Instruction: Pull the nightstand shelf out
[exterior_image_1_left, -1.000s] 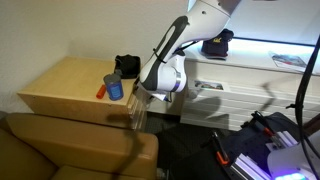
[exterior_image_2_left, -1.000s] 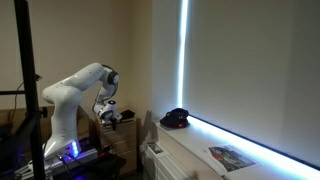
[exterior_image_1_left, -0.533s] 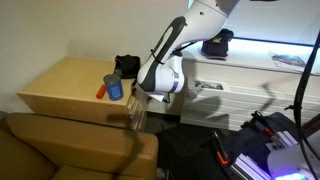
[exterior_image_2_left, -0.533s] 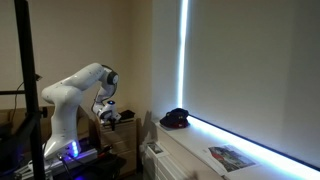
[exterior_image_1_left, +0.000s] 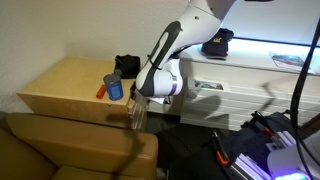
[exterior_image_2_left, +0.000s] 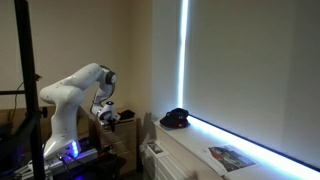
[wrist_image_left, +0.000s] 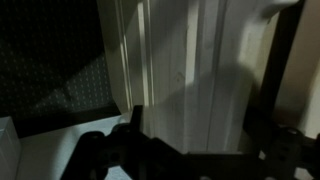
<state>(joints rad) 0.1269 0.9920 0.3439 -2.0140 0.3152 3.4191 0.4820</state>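
Observation:
The nightstand (exterior_image_1_left: 60, 85) is a low tan cabinet at the left. My gripper (exterior_image_1_left: 137, 114) hangs low at its front right corner, fingers pointing down beside its side; it also shows in an exterior view (exterior_image_2_left: 106, 119). In the wrist view my gripper (wrist_image_left: 200, 130) has its two dark fingers wide apart, with a pale wooden panel (wrist_image_left: 190, 70) with vertical edges close behind them. The picture is dark. I cannot tell whether this panel is the nightstand shelf. The fingers hold nothing that I can see.
A blue cup (exterior_image_1_left: 115, 88), a red object (exterior_image_1_left: 102, 91) and a black object (exterior_image_1_left: 127, 66) sit on the nightstand top. A brown leather seat (exterior_image_1_left: 70, 150) stands in front. A white windowsill (exterior_image_1_left: 240, 85) at the right carries a black cap (exterior_image_1_left: 218, 45).
The wrist has shifted very slightly toward the nightstand. Nothing else has visibly changed.

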